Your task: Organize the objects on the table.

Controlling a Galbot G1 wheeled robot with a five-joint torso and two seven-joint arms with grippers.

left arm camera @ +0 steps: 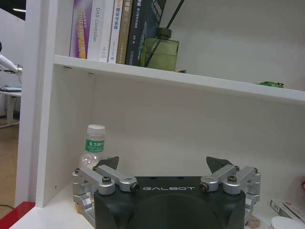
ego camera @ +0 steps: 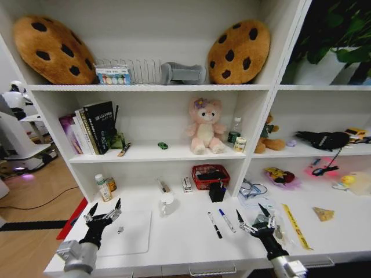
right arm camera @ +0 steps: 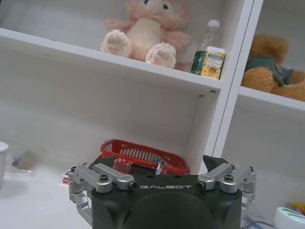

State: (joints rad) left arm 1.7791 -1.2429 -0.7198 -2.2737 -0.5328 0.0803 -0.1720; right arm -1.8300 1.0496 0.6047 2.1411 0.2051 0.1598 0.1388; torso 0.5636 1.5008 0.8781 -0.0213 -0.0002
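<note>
Little looks done: two marker pens (ego camera: 221,223) lie loose on the bench (ego camera: 185,243), laptop (ego camera: 128,233) beside. Left pincer (ego camera: 104,212) and right pincer (ego camera: 253,219) hover spread, empty.

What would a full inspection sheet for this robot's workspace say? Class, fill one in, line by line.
Surface: white table, smooth top, drawer handles at the front edge.
Job's things: silver laptop closed, front left; two marker pens lying loose mid-table; black pen cup at the back; white mug; green toy car on the shelf above.
Clutter: red basket, small bottle, yellow tape strip.
Hands: left hand open above the laptop; right hand open, right of the pens.
Cables: black cable on the floor, left.
Surroundings: shelves with books, pink plush toy, cookie cushions.
</note>
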